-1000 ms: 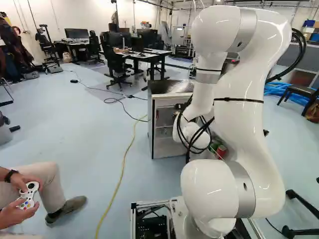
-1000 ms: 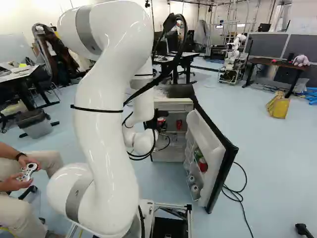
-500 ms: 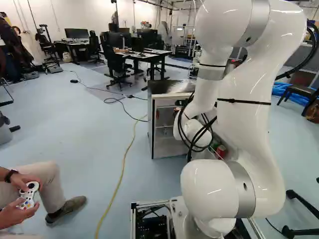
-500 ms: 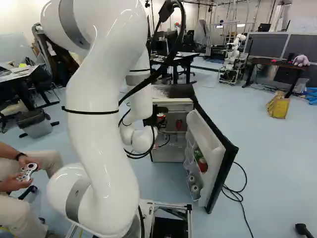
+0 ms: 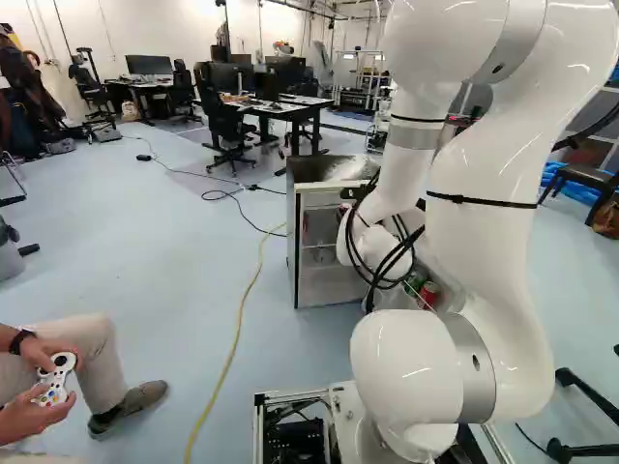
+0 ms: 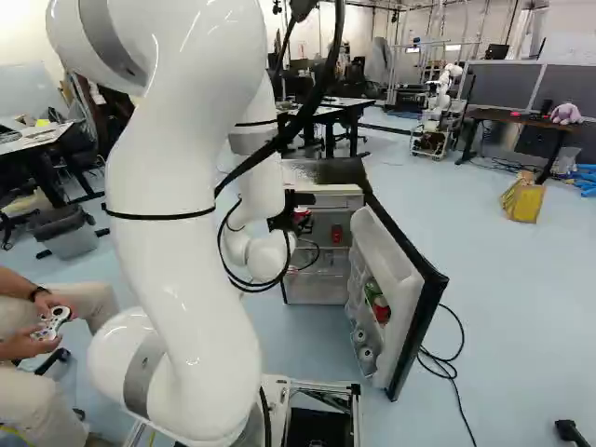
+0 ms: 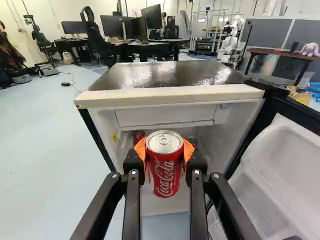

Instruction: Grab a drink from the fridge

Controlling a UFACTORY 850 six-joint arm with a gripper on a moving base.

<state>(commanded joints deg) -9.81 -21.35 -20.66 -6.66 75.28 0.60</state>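
My claw (image 7: 164,150) is pinching a red soda can (image 7: 165,176), with one orange pad (image 7: 141,150) on either side of it. The can sits at the very ends of my fingers, straight ahead along my reach. Its long axis runs close to upright, across the line of my fingers, with the silver lid (image 7: 164,142) on top.

Just beyond the can is the open fridge (image 7: 170,96). The can looks to be just outside its mouth, though I cannot tell exactly how much room lies behind it. Inside, another red can (image 6: 336,234) stands on a shelf.

The open door (image 6: 404,270) swings out toward my base, on the right side of the fridge in the right base view. The rack above its lowest one holds a green can (image 6: 372,290) and a red one. My white arm (image 6: 182,242) reaches in from the door's left, loops of black cable (image 6: 226,265) hanging near the wrist.

I judge the drink is grabbed and the next move is to draw straight back, away from the fridge, keeping the can upright. Veering right could knock it on the door.
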